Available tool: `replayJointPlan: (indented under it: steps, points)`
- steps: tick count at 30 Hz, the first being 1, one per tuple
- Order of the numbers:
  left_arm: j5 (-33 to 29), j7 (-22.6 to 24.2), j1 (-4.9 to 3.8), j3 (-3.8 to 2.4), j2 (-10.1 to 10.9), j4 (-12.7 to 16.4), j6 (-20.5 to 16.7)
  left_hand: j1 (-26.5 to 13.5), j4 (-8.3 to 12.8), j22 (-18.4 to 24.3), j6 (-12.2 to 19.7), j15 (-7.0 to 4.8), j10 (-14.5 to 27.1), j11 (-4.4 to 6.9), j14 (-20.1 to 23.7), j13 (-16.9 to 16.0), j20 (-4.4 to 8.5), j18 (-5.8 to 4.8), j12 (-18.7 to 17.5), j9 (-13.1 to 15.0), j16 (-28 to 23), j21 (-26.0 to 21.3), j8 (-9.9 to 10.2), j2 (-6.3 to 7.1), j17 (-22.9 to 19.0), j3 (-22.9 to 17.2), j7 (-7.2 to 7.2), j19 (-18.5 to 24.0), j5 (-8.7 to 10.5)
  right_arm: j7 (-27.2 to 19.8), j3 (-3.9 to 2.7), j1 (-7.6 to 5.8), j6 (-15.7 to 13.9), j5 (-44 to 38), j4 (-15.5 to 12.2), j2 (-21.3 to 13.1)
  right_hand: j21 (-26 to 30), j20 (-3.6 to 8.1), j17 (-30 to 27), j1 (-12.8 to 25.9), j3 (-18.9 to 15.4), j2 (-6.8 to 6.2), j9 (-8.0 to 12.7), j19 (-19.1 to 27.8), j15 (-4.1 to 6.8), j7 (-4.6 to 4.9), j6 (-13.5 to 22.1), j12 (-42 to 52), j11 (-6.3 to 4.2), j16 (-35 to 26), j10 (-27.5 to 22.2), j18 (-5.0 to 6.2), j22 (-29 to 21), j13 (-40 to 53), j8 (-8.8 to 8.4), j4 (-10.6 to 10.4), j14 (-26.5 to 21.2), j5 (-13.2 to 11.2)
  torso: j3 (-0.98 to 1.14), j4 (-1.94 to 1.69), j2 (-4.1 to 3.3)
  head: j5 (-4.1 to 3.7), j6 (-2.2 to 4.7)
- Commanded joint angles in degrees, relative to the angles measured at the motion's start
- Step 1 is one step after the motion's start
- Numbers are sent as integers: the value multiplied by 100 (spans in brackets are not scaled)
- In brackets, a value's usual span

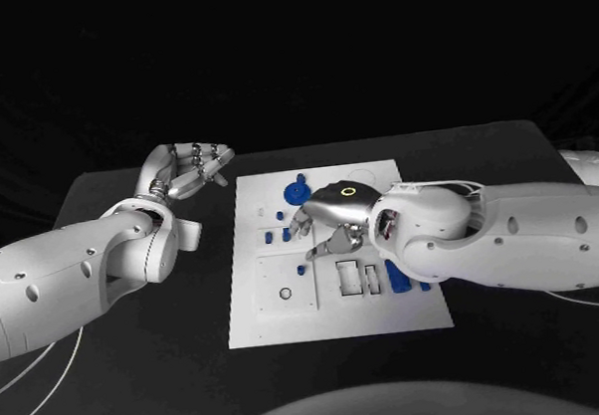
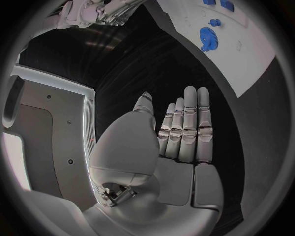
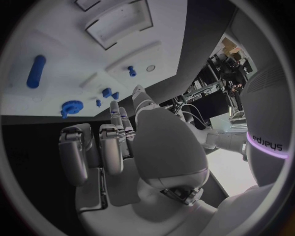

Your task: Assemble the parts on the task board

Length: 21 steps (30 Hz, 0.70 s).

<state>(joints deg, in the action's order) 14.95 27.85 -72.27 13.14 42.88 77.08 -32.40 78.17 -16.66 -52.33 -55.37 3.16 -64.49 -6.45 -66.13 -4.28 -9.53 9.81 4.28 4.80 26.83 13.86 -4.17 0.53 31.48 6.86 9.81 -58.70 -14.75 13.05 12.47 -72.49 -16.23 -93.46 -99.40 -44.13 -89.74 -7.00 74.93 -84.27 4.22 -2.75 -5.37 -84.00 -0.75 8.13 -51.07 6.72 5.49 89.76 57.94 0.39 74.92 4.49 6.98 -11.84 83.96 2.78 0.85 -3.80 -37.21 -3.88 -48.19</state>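
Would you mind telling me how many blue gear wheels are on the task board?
1: the blue gear lies near the task board's far edge, beyond the right hand, which covers part of the board and may hide another.

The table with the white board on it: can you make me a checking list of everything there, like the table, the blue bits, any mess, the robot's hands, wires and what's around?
Surface: black table, bare where it can be seen.
Job's things: white board lying flat mid-table; blue gear at its far end; long blue peg near the right arm; more small blue pieces on the board.
Clutter: nothing seen.
Hands: left hand off the board's far left corner, fingers apart, holding nothing; right hand above the board's middle, fingers apart, nothing seen in it.
Cables: thin white cables hanging under the left arm.
Surroundings: dark backdrop behind the table.
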Motion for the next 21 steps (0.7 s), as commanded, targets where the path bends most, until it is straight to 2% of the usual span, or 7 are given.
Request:
replayJointPlan:
  steps: [1, 4, 9, 15, 16, 21]
  points:
    - [25, 33, -1, -4, -23, -14, 56, 20, -9, 6, 34, 1, 7, -8, -43, -8, -17, 72, 5, 8, -38, -14, -9, -56, -6, 39, -17, -43, -34, -184, -7, -191, -654, 653, -144, -206, -26, -58, 1507, -21, 60, 127, -48, -600, -98, 19, -251, 85, 18, 24, 183, -39, 1508, 13, 109, -19, 604, -4, -2, 9, 0, -1, -1]
    - [25, 31, 0, -3, -50, -48, 55, 20, -9, 6, 34, 1, 7, -8, -43, -8, -17, 72, 5, 8, -38, -14, -9, -56, -6, 39, -17, -43, -34, -169, -7, -433, -447, 812, -265, -472, -26, -90, 1507, -35, 72, 163, -47, -600, -141, 14, -285, 70, 46, 24, 180, -39, 1508, -9, 105, -20, 604, -4, -8, -1, 4, -36, -5]
    - [25, 28, 2, -3, -103, -102, 58, 20, -9, 6, 34, 1, 7, -8, -43, -8, -17, 72, 5, 8, -38, -14, -9, -56, -6, 39, -17, -43, -34, 25, -6, -668, 129, 840, -348, -780, -26, -121, 1507, -13, 37, 171, 20, -600, -137, 63, -116, -83, 81, 24, -56, -39, 1508, -88, -45, -36, 604, -6, -9, -5, 4, -68, 0]
    - [25, 28, 9, -3, -135, -127, 67, 29, -8, 16, 34, 1, 6, -7, -47, -9, -16, 72, 6, 9, -43, -22, -9, -72, -13, 46, -17, -49, -36, 335, 0, -716, 843, 746, -220, -884, -26, -97, 1507, -8, 0, 184, 94, -600, -77, 40, 84, -197, 52, 24, -237, -39, 1508, -93, -202, -31, 604, -7, 10, 7, -6, -103, 30]
    - [25, 29, 11, -3, -140, -130, 68, 33, -8, 21, 34, 1, 6, -7, -49, -9, -16, 72, 7, 9, -46, -26, -10, -79, -17, 49, -18, -52, -37, 410, 2, -694, 953, 703, -171, -891, -26, -92, 1507, 1, -10, 186, 103, -600, -73, 43, 106, -211, 55, 24, -261, -39, 1508, -92, -220, -34, 604, -7, 5, -1, -3, -118, 37]
    - [25, 26, 15, -3, -137, -128, 47, 45, -8, 29, 36, 0, 6, -7, -52, -9, -15, 72, 7, 9, -49, -32, -9, -100, -21, 49, -18, -56, -39, 656, 5, -588, 1190, 633, 6, -882, -26, -93, 1507, 52, -40, 206, 113, -600, -92, 58, 117, -226, 82, 24, -282, -39, 1508, -85, -240, -60, 604, -8, 5, -4, -10, -116, 39]
